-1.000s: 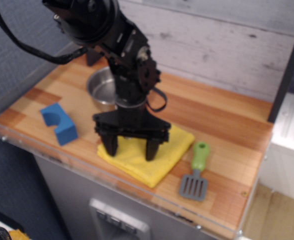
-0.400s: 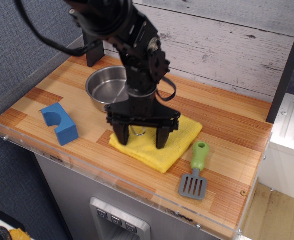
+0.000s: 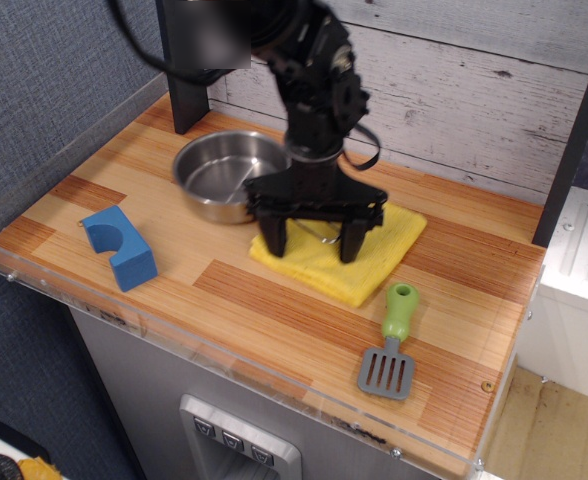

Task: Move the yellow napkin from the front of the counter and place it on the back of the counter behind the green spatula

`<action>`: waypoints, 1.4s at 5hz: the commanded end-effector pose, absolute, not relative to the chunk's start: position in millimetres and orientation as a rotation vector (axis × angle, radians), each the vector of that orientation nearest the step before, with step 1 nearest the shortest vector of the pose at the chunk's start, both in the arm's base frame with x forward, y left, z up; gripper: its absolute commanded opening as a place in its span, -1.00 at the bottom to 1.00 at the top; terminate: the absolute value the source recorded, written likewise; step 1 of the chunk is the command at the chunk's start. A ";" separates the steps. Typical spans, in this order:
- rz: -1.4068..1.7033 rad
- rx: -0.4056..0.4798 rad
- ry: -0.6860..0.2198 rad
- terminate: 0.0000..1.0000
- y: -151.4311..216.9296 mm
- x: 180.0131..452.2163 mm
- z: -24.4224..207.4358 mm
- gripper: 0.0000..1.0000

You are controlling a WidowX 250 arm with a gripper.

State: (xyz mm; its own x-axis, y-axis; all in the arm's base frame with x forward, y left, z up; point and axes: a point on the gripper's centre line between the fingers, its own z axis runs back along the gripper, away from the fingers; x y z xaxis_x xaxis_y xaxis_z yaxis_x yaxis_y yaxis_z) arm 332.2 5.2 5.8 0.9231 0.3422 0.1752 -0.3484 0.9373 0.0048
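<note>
Observation.image showed the black robot gripper (image 3: 314, 232) with fingers spread wide, tips pressed down on the bright yellow folded cloth napkin (image 3: 339, 253), dragging rather than pinching it. Napkin sat mid-counter on the striped wooden counter (image 3: 234, 300), just beside the steel round pan (image 3: 221, 175), up-left of the green-handled toy spatula (image 3: 391, 342). Risks: cloth slipping from under the tips, bunching, or a corner nudging the pan.

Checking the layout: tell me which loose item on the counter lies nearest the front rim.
The green spatula: its grey slotted blade lies close to the clear front rim. The blue block, yellow napkin and steel pan sit farther back.
</note>
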 end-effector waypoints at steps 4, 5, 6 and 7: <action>0.377 0.025 -0.215 -1.00 -29.0 359.6 -0.8 1.00; 0.375 0.015 -0.228 -1.00 -28.6 360.3 8.6 1.00; 0.338 -0.015 -0.260 -1.00 -30.5 359.9 29.2 1.00; 0.356 -0.032 -0.323 -1.00 -30.4 360.3 58.3 1.00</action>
